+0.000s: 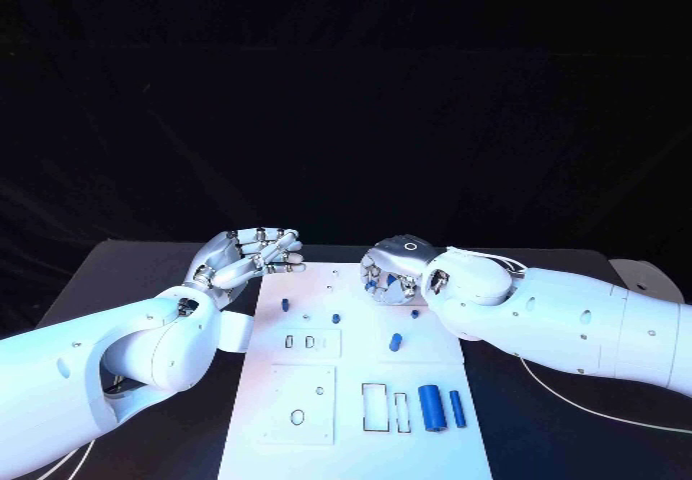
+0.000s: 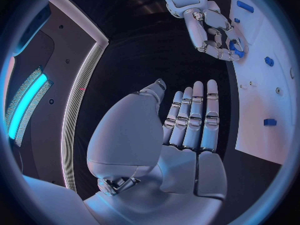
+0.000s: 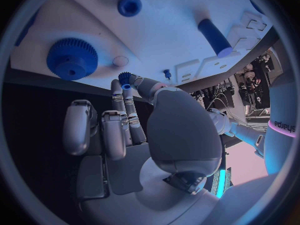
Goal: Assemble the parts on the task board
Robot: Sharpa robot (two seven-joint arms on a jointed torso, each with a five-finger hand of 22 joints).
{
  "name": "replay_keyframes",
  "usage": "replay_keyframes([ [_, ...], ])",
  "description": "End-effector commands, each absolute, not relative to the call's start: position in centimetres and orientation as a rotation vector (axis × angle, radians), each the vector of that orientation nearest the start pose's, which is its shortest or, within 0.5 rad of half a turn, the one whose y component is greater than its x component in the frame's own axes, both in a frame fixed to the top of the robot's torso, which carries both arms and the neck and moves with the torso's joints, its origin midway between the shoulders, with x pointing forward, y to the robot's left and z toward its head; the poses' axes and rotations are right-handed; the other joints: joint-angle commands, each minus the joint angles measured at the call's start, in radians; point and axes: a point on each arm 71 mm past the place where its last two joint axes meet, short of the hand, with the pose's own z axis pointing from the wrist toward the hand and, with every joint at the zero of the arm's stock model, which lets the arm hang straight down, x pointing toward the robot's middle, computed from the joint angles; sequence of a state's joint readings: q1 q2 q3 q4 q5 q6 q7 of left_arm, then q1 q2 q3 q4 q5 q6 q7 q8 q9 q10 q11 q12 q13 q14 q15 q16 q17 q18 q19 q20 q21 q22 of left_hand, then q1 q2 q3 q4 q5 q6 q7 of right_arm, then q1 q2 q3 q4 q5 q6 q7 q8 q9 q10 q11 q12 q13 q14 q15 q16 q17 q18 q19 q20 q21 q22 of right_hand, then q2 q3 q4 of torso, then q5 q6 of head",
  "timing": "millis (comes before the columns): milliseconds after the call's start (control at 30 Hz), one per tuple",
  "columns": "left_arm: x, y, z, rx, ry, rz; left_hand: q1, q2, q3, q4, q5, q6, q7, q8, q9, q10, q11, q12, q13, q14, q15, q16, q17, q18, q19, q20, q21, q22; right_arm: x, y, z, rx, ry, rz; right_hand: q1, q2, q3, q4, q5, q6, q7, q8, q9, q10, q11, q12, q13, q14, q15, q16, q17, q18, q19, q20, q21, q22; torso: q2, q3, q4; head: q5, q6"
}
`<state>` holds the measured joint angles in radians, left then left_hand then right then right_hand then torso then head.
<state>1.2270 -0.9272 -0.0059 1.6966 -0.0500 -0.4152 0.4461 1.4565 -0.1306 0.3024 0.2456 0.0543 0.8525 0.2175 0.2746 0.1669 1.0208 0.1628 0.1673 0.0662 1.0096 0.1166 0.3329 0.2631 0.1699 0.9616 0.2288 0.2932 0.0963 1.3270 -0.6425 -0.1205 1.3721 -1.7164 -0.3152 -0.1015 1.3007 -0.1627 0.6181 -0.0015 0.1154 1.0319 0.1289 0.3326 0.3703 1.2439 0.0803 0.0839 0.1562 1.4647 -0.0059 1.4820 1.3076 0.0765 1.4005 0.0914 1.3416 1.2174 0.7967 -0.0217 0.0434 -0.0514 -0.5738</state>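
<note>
The white task board (image 1: 310, 420) lies in the middle of the black table. My right hand (image 1: 392, 270) hovers over its far end and pinches a small blue gear (image 3: 125, 77) between thumb and a fingertip; the same gear (image 2: 236, 47) appears in the left wrist view. A large blue gear (image 3: 72, 58) sits on the board just beyond those fingers. My left hand (image 1: 245, 255) is at the board's far left corner, its fingers (image 2: 194, 120) straight and side by side, holding nothing.
Short blue pegs (image 1: 336, 318) (image 1: 395, 342) stand on the middle of the board. Two blue cylinders (image 1: 430, 407) (image 1: 457, 408) lie near its right edge beside rectangular slots (image 1: 375, 405). Another blue cylinder (image 3: 215, 37) and a round peg (image 3: 129, 5) show on the near side of the right hand.
</note>
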Motion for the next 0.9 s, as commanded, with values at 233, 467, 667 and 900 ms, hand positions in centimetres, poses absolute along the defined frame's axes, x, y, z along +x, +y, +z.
replay_keyframes([
  [233, 46.6, 20.3, -13.4, -0.989, 1.318, -1.610, -0.007, -0.001, 0.003, 0.004, 0.002, -0.007, 0.009, -0.006, 0.000, -0.003, 0.008, -0.009, 0.000, 0.002, 0.005, -0.001, 0.003, 0.014, 0.006, 0.001, 0.001, -0.002, 52.6, -11.8, -14.1, -0.450, 1.331, 0.545, 0.013, 0.019, 0.002, -0.004, 0.004, -0.013, 0.006, 0.002, 0.007, 0.013, -0.012, -0.009, 0.003, 0.067, -0.002, -0.001, 0.053, -0.008, 0.005, 0.003, 0.009, 0.010, 0.005, -0.0007, 0.0038, -0.001, 0.011],
  [467, 46.6, 20.1, -13.3, -0.986, 1.321, -1.617, -0.006, -0.001, 0.003, 0.004, 0.002, -0.007, 0.009, -0.006, 0.000, -0.004, 0.008, -0.010, 0.000, 0.002, 0.006, -0.001, 0.003, 0.014, 0.006, 0.002, 0.000, -0.002, 53.3, -10.1, -14.3, -0.442, 1.311, 0.549, 0.010, 0.018, 0.004, -0.004, 0.002, -0.016, 0.007, 0.001, 0.009, 0.010, -0.011, -0.012, 0.002, 0.067, -0.001, 0.001, 0.056, -0.008, 0.004, 0.004, 0.010, 0.011, 0.007, -0.0020, 0.0086, -0.003, 0.014],
  [667, 46.5, 20.0, -13.1, -0.983, 1.322, -1.622, -0.006, -0.001, 0.004, 0.004, 0.002, -0.008, 0.009, -0.006, 0.000, -0.004, 0.008, -0.012, -0.001, 0.001, 0.006, -0.002, 0.003, 0.014, 0.006, 0.002, 0.000, -0.003, 53.6, -9.2, -14.5, -0.449, 1.318, 0.552, 0.009, 0.017, 0.004, -0.004, 0.001, -0.017, 0.007, 0.000, 0.009, 0.010, -0.011, -0.013, 0.002, 0.067, -0.001, 0.001, 0.055, -0.009, 0.005, 0.004, 0.012, 0.014, 0.014, -0.0056, 0.0131, -0.007, 0.012],
  [900, 46.6, 20.0, -13.0, -0.980, 1.318, -1.621, -0.006, -0.001, 0.004, 0.004, 0.001, -0.008, 0.009, -0.007, 0.000, -0.004, 0.008, -0.012, -0.001, 0.001, 0.006, -0.002, 0.004, 0.014, 0.006, 0.002, 0.000, -0.003, 54.0, -8.8, -14.8, -0.453, 1.328, 0.550, 0.006, 0.017, 0.004, -0.003, 0.000, -0.018, 0.008, 0.000, 0.010, 0.010, -0.010, -0.013, 0.002, 0.068, -0.001, 0.002, 0.056, -0.009, 0.005, 0.004, 0.012, 0.015, 0.015, -0.0079, 0.0148, -0.009, 0.012],
])
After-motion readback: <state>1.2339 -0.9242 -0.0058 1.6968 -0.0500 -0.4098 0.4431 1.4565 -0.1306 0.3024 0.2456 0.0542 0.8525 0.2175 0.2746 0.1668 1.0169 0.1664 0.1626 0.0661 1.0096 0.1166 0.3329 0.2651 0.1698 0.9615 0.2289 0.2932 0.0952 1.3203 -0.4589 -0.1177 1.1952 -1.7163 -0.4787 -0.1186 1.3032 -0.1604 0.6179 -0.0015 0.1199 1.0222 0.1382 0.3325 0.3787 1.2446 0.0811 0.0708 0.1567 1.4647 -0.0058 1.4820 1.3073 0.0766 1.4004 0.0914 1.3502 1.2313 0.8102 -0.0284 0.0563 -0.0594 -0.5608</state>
